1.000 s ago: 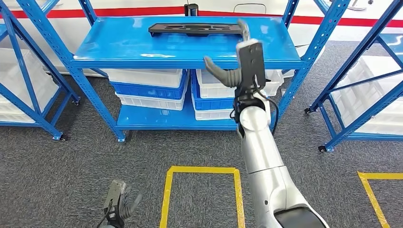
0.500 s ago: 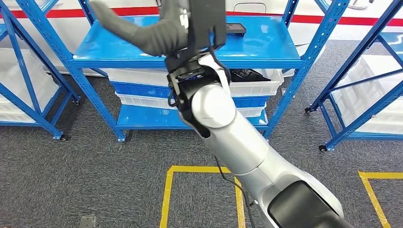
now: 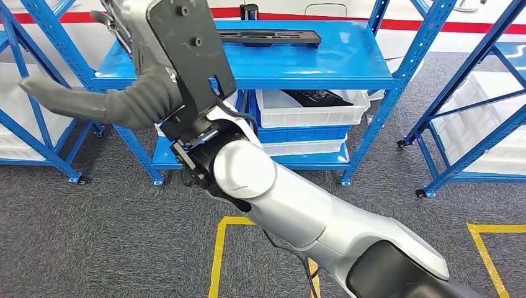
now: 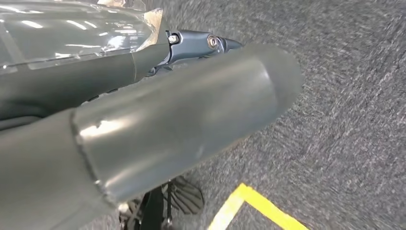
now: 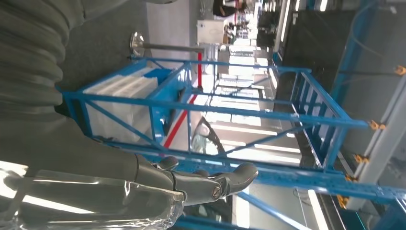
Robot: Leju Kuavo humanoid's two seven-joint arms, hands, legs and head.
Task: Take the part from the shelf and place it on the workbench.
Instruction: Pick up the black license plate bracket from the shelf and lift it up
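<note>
1. Blue steel shelving unit (image 3: pixel 372 77) with a flat blue top shelf, straight ahead of me in the head view, standing on grey speckled carpet (image 3: pixel 80 230). More blue racks of the same build stand at the left edge (image 3: pixel 25 118) and right edge (image 3: pixel 471 118) of that view, holding pale crates.

2. My right arm, silver tube casing (image 3: pixel 298 211), raised across the middle of the head view and crossing in front of the left half of the shelving unit.

3. My right hand (image 3: pixel 139 93), grey ribbed cover with a black back plate, held up close to the head camera. A thick grey thumb (image 3: pixel 59 99) sticks out towards the left rack. In the right wrist view the dark fingers (image 5: pixel 225 182) lie extended with nothing between them and the thumb; I read the hand as spread and empty.

4. White and blue plastic crates (image 3: pixel 310 121), stacked on the lower shelves below the top shelf; dark items lie in the uppermost white one.

5. Long flat black plastic part (image 3: pixel 270 37) with cut-outs, lying flat along the rear edge of the top shelf, towards its right half, well apart from my right hand.

6. My left hand (image 4: pixel 143 124), hanging low over the carpet, a thick grey thumb seen very close and blurred. I cannot tell whether its fingers are apart or together.

7. Yellow tape lines (image 3: pixel 217 254) marking rectangles on the carpet in front of the shelving unit.
</note>
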